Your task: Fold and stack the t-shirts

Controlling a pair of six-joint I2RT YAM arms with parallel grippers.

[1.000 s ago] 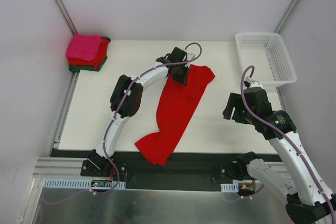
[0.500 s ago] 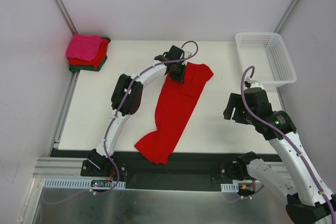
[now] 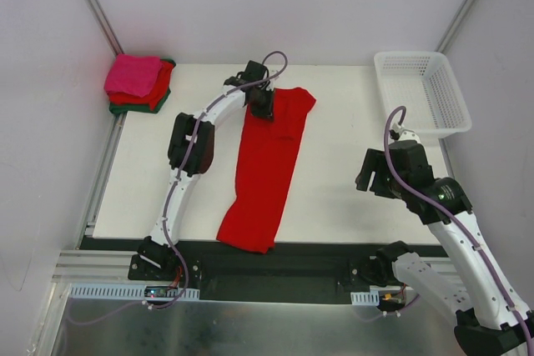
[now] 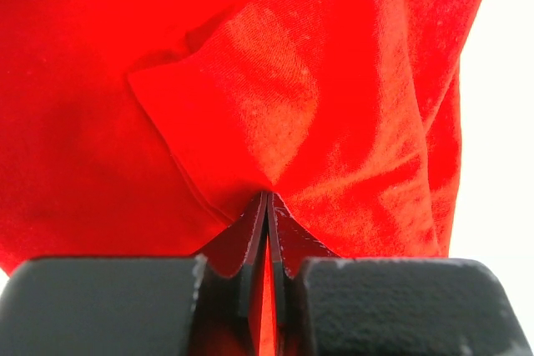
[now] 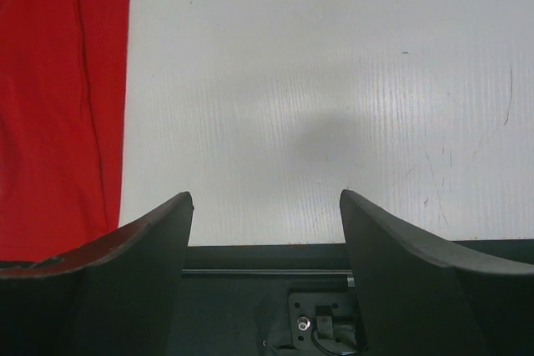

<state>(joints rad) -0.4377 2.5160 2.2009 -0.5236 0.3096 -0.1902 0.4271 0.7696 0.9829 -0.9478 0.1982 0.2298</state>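
Top external: the red t-shirt (image 3: 265, 164) is pinched at its far edge by the left gripper (image 3: 264, 104) and lies stretched from it down the bench (image 3: 350, 122). Left wrist: only a thin fold is clamped between closed jaws, so slow pulling is advised. Right wrist: the right gripper (image 5: 265, 196) is spread wide and empty, the shirt to its left.

Robotics laboratory test cell: plain white panel walls (image 3: 292, 6) framed by grey aluminium struts (image 3: 93, 6) enclose a flat white tabletop (image 3: 334, 198) above a silver slotted base rail (image 3: 92, 268).

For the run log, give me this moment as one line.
left fingers: shut on red shirt | right fingers: open, empty | stack: far-left corner
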